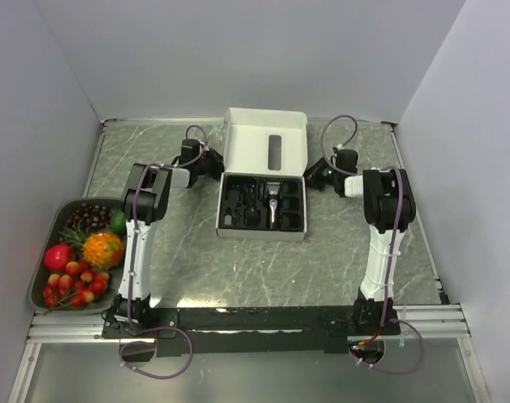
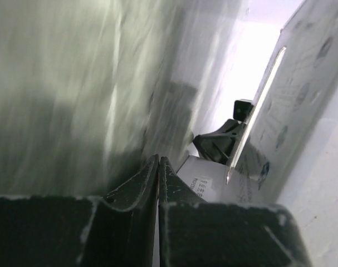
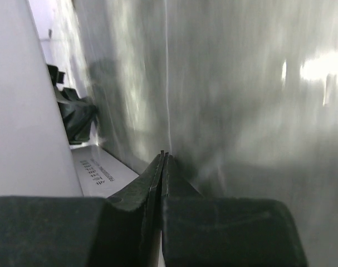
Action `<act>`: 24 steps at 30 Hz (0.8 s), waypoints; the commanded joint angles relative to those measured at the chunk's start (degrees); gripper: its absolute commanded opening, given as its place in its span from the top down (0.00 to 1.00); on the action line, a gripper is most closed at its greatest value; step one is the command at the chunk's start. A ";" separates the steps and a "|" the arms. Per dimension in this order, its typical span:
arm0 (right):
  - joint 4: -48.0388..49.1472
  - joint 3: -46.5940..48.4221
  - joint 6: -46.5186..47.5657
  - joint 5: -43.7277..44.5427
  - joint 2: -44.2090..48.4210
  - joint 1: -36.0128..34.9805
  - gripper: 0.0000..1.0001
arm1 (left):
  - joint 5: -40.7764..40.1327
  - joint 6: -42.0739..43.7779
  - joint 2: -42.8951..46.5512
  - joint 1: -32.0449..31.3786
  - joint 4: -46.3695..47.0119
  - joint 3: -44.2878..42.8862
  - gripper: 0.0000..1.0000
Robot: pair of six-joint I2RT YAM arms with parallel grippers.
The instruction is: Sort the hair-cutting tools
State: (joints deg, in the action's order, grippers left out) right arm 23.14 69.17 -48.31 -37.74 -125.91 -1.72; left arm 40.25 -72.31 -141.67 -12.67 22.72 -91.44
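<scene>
Clipper [image 1: 273, 210], slim black-and-silver, lies in open box [image 1: 246, 147]

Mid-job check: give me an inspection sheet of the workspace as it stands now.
Surface: grey marbled table.
Job's things: clipper lies in the black insert of the open box; other dark pieces there too small to tell apart.
Clutter: fruit tray at the table's left edge.
Grippers: left gripper and right gripper both shut, empty, one on each side of the box.
Cables: arm cable looped at each wrist, more loops by the bases.
Surroundings: plain white walls on three sides.
</scene>
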 commanded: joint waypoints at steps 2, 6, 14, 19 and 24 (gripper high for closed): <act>5.60 -9.11 1.20 0.82 8.74 -3.03 0.99 | 2.73 1.65 9.38 -0.69 2.50 8.98 0.92; 5.96 -13.35 2.17 1.79 11.82 -3.03 0.98 | 1.15 2.88 14.30 -1.13 4.70 17.60 0.92; 2.55 -17.58 5.51 6.27 18.32 -1.72 0.97 | -1.31 8.06 18.53 -0.87 -1.60 20.17 0.87; 0.16 -15.83 5.69 6.72 19.82 1.44 0.97 | -2.81 10.17 17.13 0.80 -5.05 15.51 0.82; 0.86 -11.96 4.72 3.29 16.58 3.74 0.98 | -1.32 9.48 13.44 4.48 -3.48 13.39 0.83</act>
State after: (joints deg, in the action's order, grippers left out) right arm 22.72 53.08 -43.81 -32.56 -109.38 0.43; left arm 37.91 -63.83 -127.15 -11.20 17.72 -75.50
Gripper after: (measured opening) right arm 0.028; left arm 0.176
